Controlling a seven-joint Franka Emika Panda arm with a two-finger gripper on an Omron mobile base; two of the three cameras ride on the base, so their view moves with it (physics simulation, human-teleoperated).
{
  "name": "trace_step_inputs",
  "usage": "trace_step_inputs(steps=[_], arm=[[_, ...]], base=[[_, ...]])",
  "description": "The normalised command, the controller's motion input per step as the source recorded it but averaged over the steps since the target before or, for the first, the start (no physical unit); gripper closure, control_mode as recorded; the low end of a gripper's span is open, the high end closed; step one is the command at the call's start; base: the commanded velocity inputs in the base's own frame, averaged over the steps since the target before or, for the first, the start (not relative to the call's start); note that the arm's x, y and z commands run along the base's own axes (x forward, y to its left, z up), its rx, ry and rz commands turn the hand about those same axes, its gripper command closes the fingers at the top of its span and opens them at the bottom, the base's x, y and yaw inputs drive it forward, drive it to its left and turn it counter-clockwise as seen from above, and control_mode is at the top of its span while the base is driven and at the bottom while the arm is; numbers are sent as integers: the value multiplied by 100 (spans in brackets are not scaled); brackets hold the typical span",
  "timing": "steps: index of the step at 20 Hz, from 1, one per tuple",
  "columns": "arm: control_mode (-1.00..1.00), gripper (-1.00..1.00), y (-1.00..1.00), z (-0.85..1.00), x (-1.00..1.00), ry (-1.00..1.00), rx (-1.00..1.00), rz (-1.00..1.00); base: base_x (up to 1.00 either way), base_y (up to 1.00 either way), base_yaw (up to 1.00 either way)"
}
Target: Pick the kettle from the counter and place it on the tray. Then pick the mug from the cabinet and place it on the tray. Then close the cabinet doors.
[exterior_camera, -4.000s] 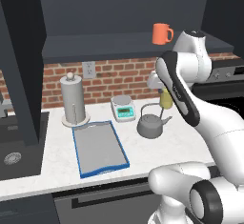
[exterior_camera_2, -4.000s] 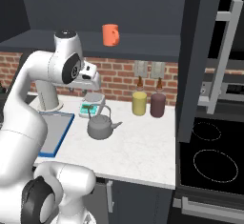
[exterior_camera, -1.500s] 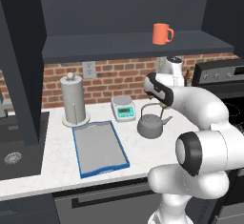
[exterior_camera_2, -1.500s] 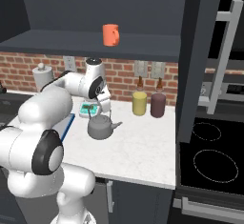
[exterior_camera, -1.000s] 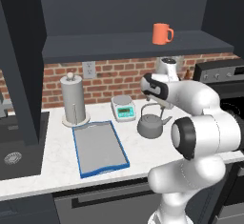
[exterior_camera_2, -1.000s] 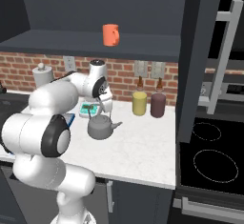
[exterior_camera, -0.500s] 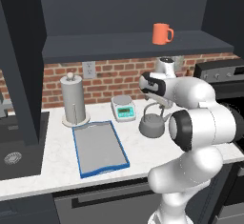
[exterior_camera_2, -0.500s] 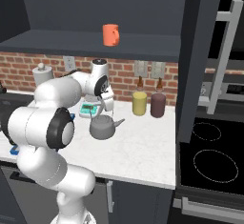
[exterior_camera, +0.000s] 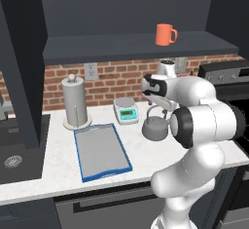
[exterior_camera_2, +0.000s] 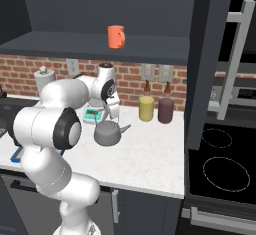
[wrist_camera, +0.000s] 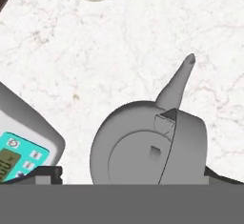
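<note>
The grey kettle (exterior_camera: pixel 155 128) (exterior_camera_2: pixel 107 133) stands on the white counter (exterior_camera: pixel 56 162) to the right of the blue-rimmed tray (exterior_camera: pixel 101 150). My gripper (exterior_camera: pixel 158 110) (exterior_camera_2: pixel 111 115) points down just above it, open. In the hand view the kettle (wrist_camera: pixel 143 154) lies between my two fingertips (wrist_camera: pixel 47 173), spout pointing away, and its broad, flat handle crosses the lid. The orange mug (exterior_camera: pixel 165 34) (exterior_camera_2: pixel 116 36) sits on the dark cabinet shelf (exterior_camera: pixel 131 47) above. An open cabinet door (exterior_camera_2: pixel 212 54) with a silver bar handle stands at the right.
A small white scale (exterior_camera: pixel 125 111) (wrist_camera: pixel 19 144) sits just behind and left of the kettle. A paper-towel holder (exterior_camera: pixel 75 101) stands behind the tray. Yellow (exterior_camera_2: pixel 146 108) and maroon (exterior_camera_2: pixel 165 110) canisters stand by the brick wall. A stove (exterior_camera_2: pixel 220 169) lies to the right.
The hand has come down a little closer over the kettle, jaws staying open. The kettle, tray and mug have not moved.
</note>
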Motion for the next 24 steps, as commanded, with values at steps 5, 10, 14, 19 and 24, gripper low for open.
trace_step_inputs(steps=[5,10,14,19,24], arm=[[-100,100,0,-10,-14,0,0,-1],[-100,100,0,-11,-44,0,0,0],[-100,100,0,-10,-57,-1,0,0],[-100,100,2,33,-52,-6,3,8],[-100,100,20,54,-63,0,0,11]], base=[[0,0,0],[0,0,0],[0,0,0],[0,0,0],[0,0,0]])
